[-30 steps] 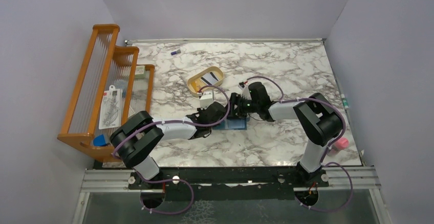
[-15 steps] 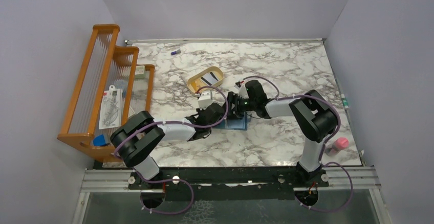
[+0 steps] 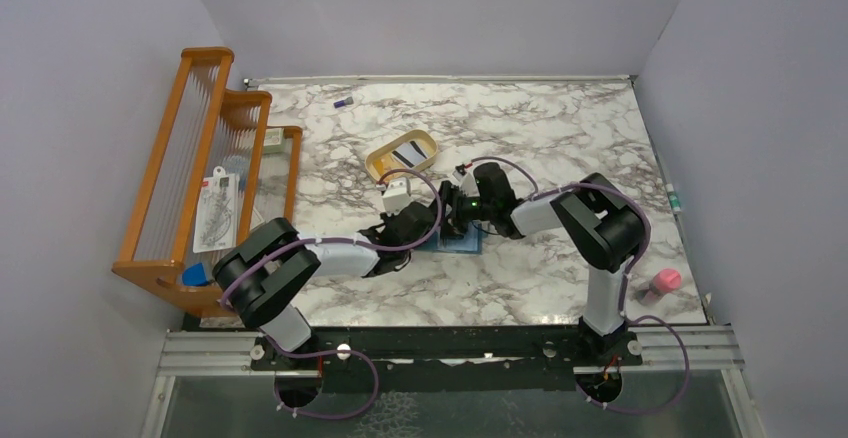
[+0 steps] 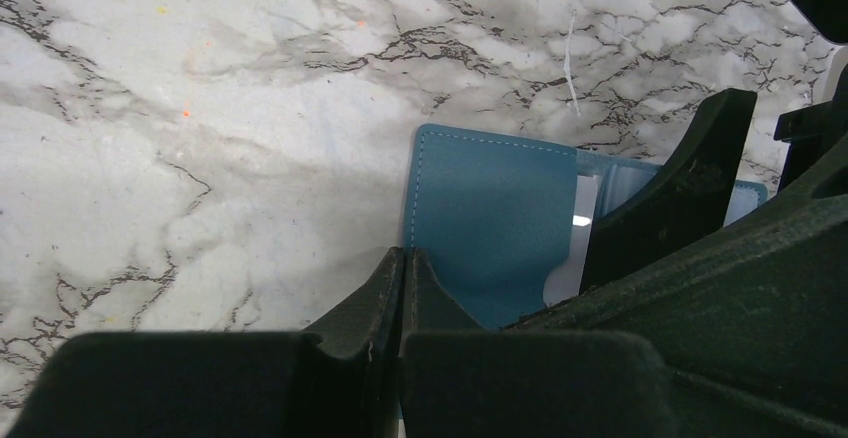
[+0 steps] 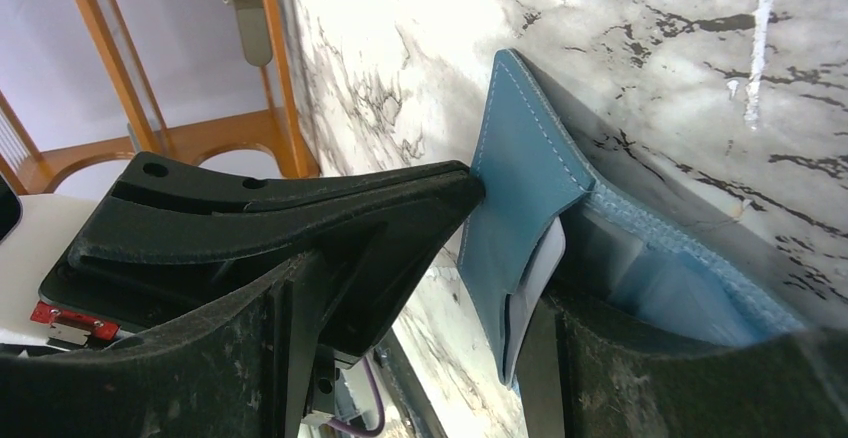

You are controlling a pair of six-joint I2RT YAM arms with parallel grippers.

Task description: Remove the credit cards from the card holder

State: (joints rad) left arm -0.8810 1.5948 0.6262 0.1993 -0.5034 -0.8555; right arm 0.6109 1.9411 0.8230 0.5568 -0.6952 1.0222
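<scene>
The teal card holder point(image 3: 464, 242) lies open on the marble table between the two arms. My left gripper point(image 3: 430, 228) is shut on the edge of its near flap point(image 4: 490, 223) and holds that flap raised point(image 5: 515, 173). A pale credit card point(image 4: 578, 233) sticks out of the flap's pocket and also shows in the right wrist view point(image 5: 538, 270). My right gripper point(image 3: 457, 216) is open and straddles the flap and card, with one finger point(image 5: 690, 378) inside the holder behind the card. Two credit cards point(image 3: 405, 154) lie in the tan tray.
The tan oval tray point(image 3: 378, 166) sits just behind the left gripper. A wooden rack point(image 3: 200, 168) stands along the left edge. A pink object point(image 3: 666, 280) lies at the right front, and a small purple item point(image 3: 343, 103) at the back.
My right gripper has moved left, closer to the left gripper and over the raised flap. The left gripper still holds the flap in about the same place.
</scene>
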